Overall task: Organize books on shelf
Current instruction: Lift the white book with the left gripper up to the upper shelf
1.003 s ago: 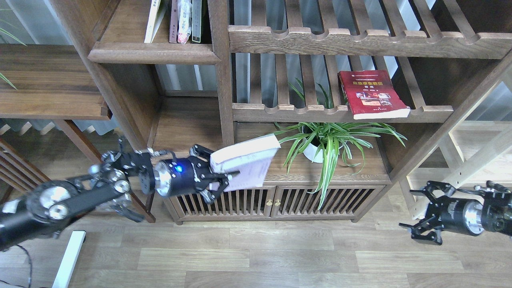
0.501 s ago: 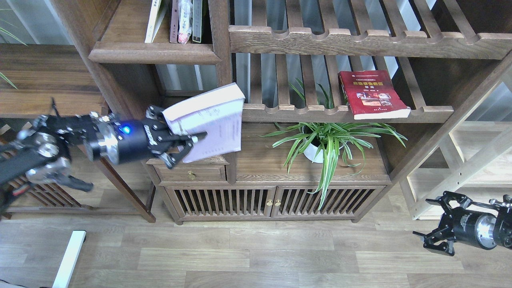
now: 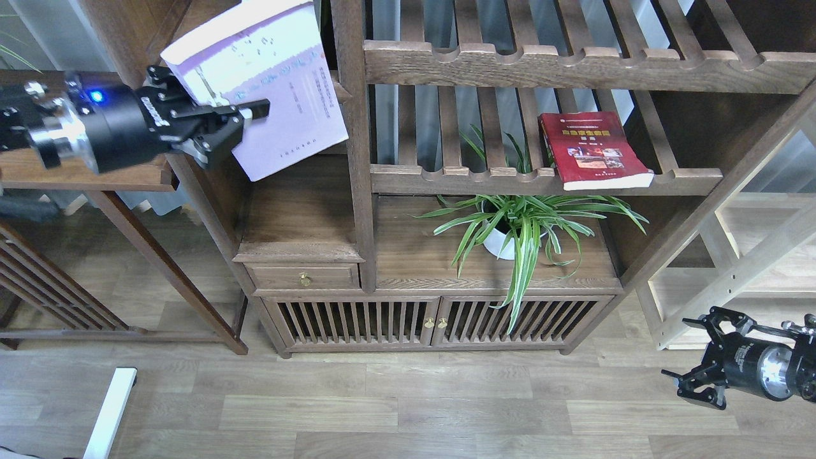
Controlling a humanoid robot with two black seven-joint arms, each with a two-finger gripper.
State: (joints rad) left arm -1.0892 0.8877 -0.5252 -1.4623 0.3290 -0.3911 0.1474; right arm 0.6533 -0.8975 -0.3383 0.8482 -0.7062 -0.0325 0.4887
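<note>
Left gripper: upper left of the frame; jaws closed on the pale pink book, one finger lying across its cover, the other behind it.
Pale pink book: upper left, held in the air and tilted, its upper corner running out of the frame top. It covers most of the dark shelf bay behind it, so the other books there cannot be seen.
Handling, pink book: judged fairly thick, with a flexible cover. Held near one edge, the free end may sag or swing. The cover looks smooth, so slip is possible.
Grip point: near the spine edge, where the block is stiffest; avoid pinching loose pages alone.
Red book: centre right, lying flat on a slatted rack, its near edge overhanging the front rail. Not yet on the target shelf.
Handling, red book: judged light and stiff enough when closed; the overhanging edge offers access for a pinch.
Potted plant: centre, on the cabinet top below the rack; leaves are close under the red book.
Right gripper: lower right of the frame, jaws spread, holding nothing, well apart from the furniture.
</note>
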